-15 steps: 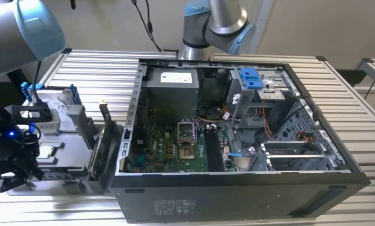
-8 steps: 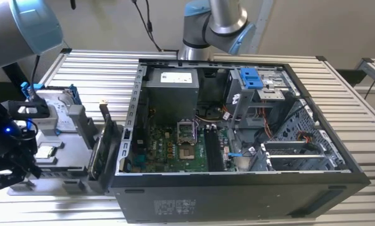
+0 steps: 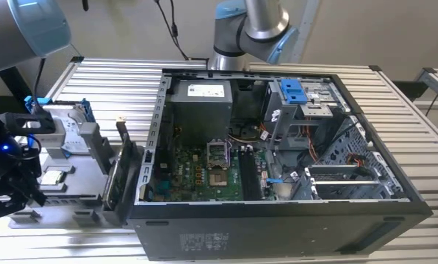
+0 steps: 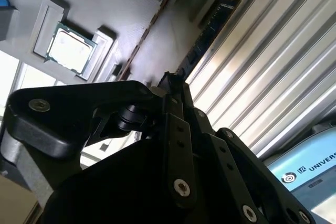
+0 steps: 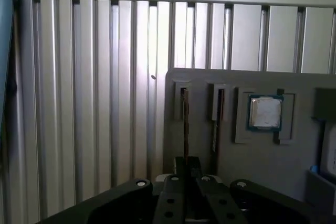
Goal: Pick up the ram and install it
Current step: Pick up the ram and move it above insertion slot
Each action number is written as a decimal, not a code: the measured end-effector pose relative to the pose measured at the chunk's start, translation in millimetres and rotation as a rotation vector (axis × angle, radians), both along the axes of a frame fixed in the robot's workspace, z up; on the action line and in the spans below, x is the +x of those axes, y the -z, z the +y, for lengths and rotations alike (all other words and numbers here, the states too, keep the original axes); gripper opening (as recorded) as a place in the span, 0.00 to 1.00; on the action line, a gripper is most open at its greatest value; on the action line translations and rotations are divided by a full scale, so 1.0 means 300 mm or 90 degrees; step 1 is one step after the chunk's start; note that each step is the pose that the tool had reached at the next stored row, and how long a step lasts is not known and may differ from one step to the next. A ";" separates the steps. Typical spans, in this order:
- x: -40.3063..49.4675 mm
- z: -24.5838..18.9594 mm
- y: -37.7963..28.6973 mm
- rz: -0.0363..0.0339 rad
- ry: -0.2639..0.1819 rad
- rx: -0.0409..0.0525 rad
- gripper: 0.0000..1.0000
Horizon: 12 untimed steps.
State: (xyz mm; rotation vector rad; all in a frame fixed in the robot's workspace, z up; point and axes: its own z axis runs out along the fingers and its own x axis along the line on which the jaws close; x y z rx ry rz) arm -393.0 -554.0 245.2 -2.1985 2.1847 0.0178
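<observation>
The ram (image 5: 185, 124) is a slim dark stick held on edge above the slot of the grey parts tray (image 5: 199, 82) nearest the tray's edge. It appears again in the second wrist view as a long dark strip (image 4: 210, 30) running up to the fingertips. My gripper (image 5: 188, 165) sits at the near end of that stick, its black fingers drawn close together on either side of it. The second wrist view also has the gripper (image 4: 174, 85) there. In the exterior view the gripper (image 3: 12, 192) hangs over the tray (image 3: 72, 165) at the far left.
A second thin stick (image 5: 217, 121) stands in the neighbouring slot, and a square processor (image 5: 265, 113) lies beyond it. The open computer case (image 3: 278, 220) with its green motherboard (image 3: 204, 176) stands at the exterior view's middle, on the ribbed metal table (image 3: 109, 77).
</observation>
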 end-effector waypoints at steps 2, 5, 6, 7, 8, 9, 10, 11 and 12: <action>0.000 0.000 -0.009 0.0000 0.000 0.0000 0.14; 0.000 0.000 -0.022 0.0005 0.000 0.0001 0.14; 0.000 0.000 -0.026 0.0008 0.000 0.0001 0.14; 0.001 0.000 -0.030 0.0011 0.000 0.0002 0.14; 0.001 0.000 -0.033 0.0014 0.000 0.0003 0.14; 0.001 0.000 -0.038 0.0017 0.001 0.0003 0.14; 0.001 0.000 -0.042 0.0022 0.001 0.0003 0.14; 0.002 0.000 -0.047 0.0026 0.001 0.0003 0.14; 0.002 0.000 -0.051 0.0031 0.002 0.0004 0.14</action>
